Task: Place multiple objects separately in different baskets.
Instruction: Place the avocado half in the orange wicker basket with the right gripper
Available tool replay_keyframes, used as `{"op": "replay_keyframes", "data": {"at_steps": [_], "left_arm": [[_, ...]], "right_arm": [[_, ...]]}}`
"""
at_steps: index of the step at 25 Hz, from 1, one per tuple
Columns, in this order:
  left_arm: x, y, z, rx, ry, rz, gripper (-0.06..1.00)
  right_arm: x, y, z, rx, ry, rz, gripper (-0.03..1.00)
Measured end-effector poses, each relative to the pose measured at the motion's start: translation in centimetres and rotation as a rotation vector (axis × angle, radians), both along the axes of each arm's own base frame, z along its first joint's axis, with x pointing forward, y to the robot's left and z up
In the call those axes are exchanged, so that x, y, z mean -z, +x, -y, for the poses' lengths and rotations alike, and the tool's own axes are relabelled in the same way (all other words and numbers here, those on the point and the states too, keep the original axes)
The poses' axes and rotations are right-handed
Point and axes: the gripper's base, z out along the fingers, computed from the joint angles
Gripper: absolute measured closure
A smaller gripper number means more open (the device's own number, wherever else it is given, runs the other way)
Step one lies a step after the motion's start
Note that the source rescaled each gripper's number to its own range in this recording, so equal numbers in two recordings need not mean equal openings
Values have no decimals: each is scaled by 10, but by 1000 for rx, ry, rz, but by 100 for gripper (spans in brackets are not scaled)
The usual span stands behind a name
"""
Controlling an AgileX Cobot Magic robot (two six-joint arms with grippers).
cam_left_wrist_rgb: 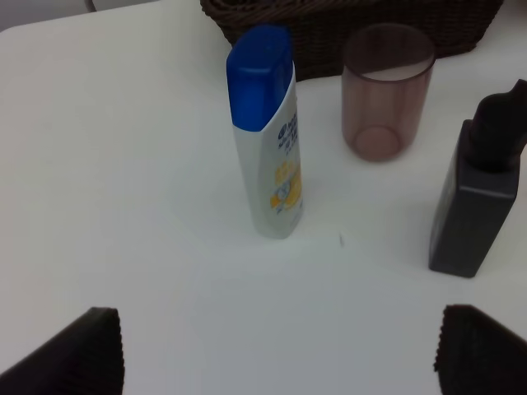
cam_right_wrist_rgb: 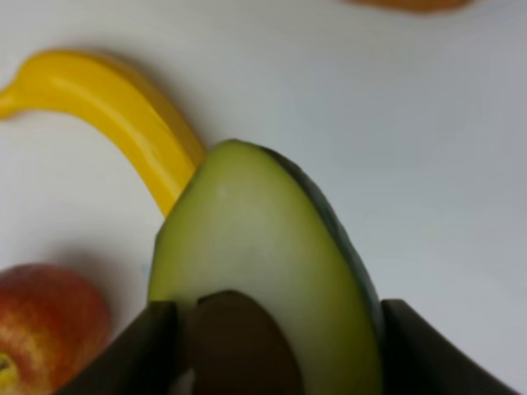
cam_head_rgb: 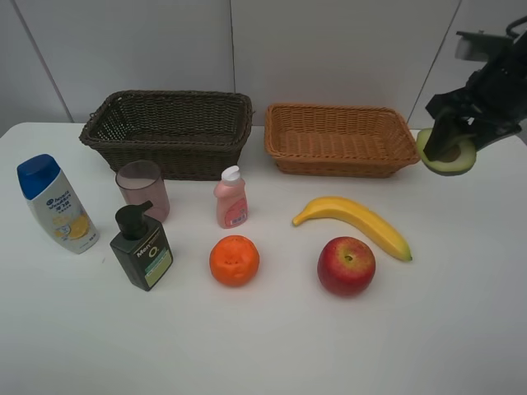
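The right fingers clamp the avocado half, holding it clear of the surface just right of the tan basket, probably bound for it as fruit. The left fingers hang spread and empty near the shampoo bottle, seemingly their next pick.
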Motion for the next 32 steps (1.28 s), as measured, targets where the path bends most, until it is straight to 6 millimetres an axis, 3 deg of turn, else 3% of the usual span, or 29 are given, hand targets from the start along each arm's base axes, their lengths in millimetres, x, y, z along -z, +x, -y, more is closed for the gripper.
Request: {"op": "replay_keyframes", "data": {"at_steps": [6,13,19,24,32], "left_arm": [[0,0,0,0,0,0,-6],[0,0,0,0,0,0,-6],[0,0,0,0,0,0,-6],[0,0,0,0,0,0,-6],[0,0,0,0,0,0,-6]], "right_arm": [[-20,21,-7,-139,-8,253,68],[-20,50,-24,-262,-96,530,68],[3,79,-37,-279,-119,602,68],[35,102,-46,-304,-129,566,68],[77,117,-50,-303,-138,529,68]]}}
